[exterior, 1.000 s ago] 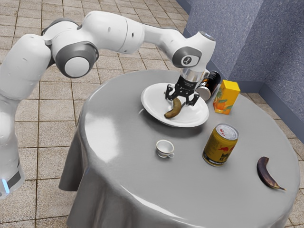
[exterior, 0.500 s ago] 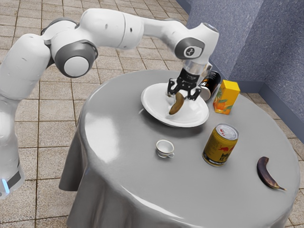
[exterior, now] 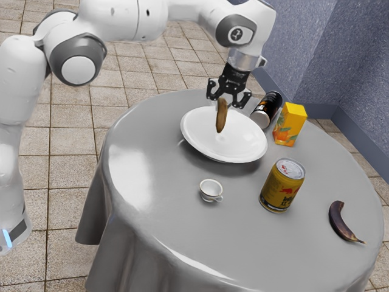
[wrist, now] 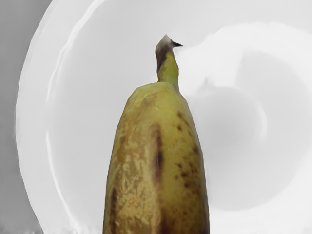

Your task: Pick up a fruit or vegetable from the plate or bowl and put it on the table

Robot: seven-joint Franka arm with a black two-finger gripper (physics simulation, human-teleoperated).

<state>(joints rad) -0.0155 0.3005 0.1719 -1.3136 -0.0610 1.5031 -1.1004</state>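
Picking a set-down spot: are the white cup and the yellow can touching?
Apart. The exterior view shows bare gray table between the white cup, handle included, and the yellow can.

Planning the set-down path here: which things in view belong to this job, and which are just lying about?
In the job:
end effector, shut on the banana
spotted banana, held above the plate
white plate, the source
table, the destination

Lying about:
teacup
gold energy-drink can
juice carton
black can, on its side
dark banana
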